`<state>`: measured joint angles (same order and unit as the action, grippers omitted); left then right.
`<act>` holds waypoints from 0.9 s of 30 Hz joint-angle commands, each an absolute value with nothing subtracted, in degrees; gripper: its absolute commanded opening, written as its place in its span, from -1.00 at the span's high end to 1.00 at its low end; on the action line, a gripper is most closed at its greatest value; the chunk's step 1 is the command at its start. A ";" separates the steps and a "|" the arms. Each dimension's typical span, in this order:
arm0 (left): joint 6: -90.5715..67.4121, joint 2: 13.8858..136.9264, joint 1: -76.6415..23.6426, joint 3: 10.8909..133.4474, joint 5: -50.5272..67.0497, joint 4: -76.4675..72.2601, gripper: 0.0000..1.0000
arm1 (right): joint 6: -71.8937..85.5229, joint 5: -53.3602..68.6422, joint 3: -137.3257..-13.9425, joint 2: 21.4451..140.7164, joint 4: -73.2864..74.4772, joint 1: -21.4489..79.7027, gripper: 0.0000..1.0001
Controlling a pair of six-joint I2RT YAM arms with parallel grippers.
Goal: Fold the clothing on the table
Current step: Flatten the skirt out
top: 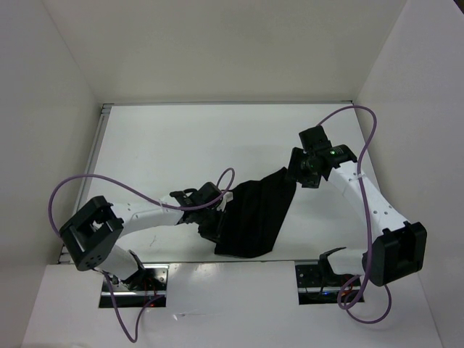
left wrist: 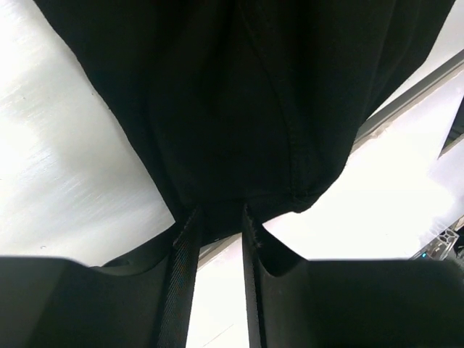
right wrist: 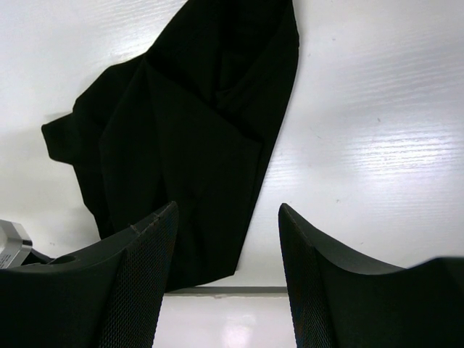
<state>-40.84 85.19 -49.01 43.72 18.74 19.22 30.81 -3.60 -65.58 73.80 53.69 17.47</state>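
You had the clothing (top: pixel 254 217) lying rumpled on the table (top: pixel 159 145), reaching its near edge between the arms. Left gripper (left wrist: pixel 216 221): jaws narrow, fabric corner between the tips; could not tell if it was clamped. Right gripper (right wrist: pixel 228 217): jaws part open, empty, over the fabric's far end.

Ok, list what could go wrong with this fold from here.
1. The cloth reaches the table edge, so a pull toward the arms could drag it off.
2. The left gripper meets only a small corner of it at its fingertips, so the cloth may slip out on a lift.
3. The right gripper hangs open over the far end, holding nothing. If the left moves alone, the creased cloth may bunch rather than fold.
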 commanded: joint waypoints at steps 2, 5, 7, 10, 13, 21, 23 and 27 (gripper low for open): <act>-40.08 85.87 -49.13 44.30 20.21 18.46 0.43 | 30.76 -0.63 -67.24 73.03 53.00 17.75 -0.26; -40.08 85.87 -49.13 44.30 20.21 18.98 0.55 | 29.71 2.89 -65.05 74.09 51.86 17.75 -0.26; -40.08 85.87 -49.13 44.30 19.69 18.98 0.58 | 29.71 3.68 -62.94 74.61 51.15 17.75 -0.26; -40.60 86.40 -49.13 44.30 19.69 18.98 1.00 | 29.18 5.62 -60.92 75.32 49.23 17.75 -0.26; -40.61 86.40 -49.13 44.82 18.99 19.51 1.00 | 28.65 7.38 -60.29 77.60 46.51 17.75 -0.26; -41.13 82.80 -49.13 47.02 18.28 21.27 1.00 | 28.65 5.46 -60.64 85.07 42.28 17.75 -0.24; -41.75 82.10 -49.13 47.02 18.28 21.27 1.00 | 28.65 3.43 -61.26 87.71 41.66 17.75 -0.22; -42.97 80.86 -49.13 46.49 17.76 21.27 1.00 | 29.17 3.43 -62.75 91.66 41.04 17.75 -0.01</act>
